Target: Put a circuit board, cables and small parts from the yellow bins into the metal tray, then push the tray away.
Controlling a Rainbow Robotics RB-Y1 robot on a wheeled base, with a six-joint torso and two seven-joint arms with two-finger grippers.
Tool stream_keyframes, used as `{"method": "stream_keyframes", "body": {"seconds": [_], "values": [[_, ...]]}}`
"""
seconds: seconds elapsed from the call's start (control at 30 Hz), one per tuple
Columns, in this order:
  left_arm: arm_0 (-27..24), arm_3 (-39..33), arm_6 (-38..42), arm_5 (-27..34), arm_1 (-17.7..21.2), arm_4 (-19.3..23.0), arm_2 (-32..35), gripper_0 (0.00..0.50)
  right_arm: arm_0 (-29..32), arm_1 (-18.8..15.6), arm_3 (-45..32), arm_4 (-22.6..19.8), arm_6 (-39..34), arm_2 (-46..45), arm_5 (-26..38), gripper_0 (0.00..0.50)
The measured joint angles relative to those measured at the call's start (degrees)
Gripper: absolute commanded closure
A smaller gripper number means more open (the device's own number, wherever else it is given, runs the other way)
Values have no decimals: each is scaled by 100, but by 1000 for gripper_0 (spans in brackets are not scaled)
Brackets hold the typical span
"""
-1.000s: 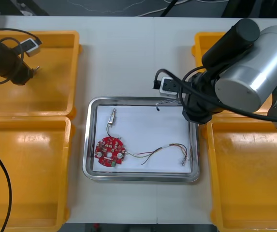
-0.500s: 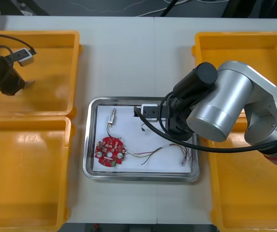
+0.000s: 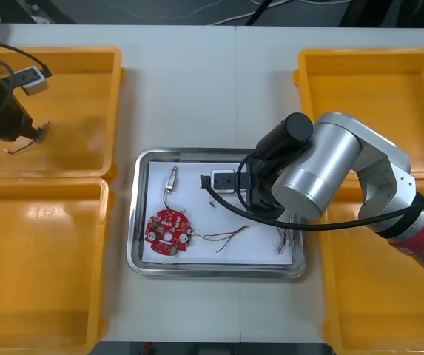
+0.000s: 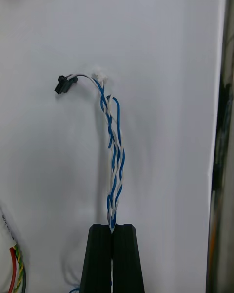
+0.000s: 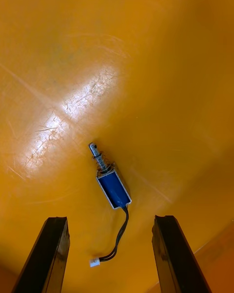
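Jaws: right gripper (image 4: pixel 112 227) pinches cable (image 4: pixel 113 141) over tray (image 3: pixel 215 153); left gripper (image 5: pixel 109 219), spread, frames part (image 5: pixel 112 185) in upper-left bin (image 3: pixel 78 111). Board (image 3: pixel 169 231) in; push pending.

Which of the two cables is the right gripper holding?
The twisted blue and white cable, clamped in the shut right gripper over the metal tray. The red and yellow cable lies in the tray beside the circuit board.

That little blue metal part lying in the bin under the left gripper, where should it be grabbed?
By its blue boxy body, from straight above: the part lies flat on the bin floor, and the body's long flat sides suit a grip better than its thin ends. It lies slantwise to the open left gripper, so a slight wrist turn would likely help.
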Motion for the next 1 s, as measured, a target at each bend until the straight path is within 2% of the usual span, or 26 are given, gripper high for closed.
{"method": "stream_keyframes", "body": {"seconds": [0.07,0.13,0.17,0.2,0.23,0.3,0.33,0.47,0.63,0.7,0.83,1.0], "values": [[0,0,0,0,1,-2,0,0,0,24,111,0,57,45,-98,457],[0,0,1,0,1,-7,0,0,0,37,169,15,64,75,-153,368],[0,0,2,3,1,-9,0,0,1,42,177,25,64,80,-155,368],[1,0,5,16,1,-12,0,0,1,46,178,36,64,80,-155,178],[2,0,16,57,1,-13,0,0,1,48,178,46,64,80,-157,100],[3,0,112,171,1,-13,0,0,1,49,178,75,64,80,-164,13],[4,0,188,211,1,-13,0,0,1,49,178,84,64,80,-168,0],[18,-1,1028,285,1,9,0,0,1,49,178,92,65,61,-170,0],[73,-1,2821,295,1,213,-11,0,0,50,176,-24,65,-57,-133,0],[83,-1,3302,291,1,295,-39,0,0,52,139,-100,65,-181,45,0],[85,-1,3424,84,2,324,-148,0,1,52,-117,-156,65,-480,533,0],[85,-1,3424,-323,2,86,-427,0,2,53,-455,-429,64,-966,978,0]]}}
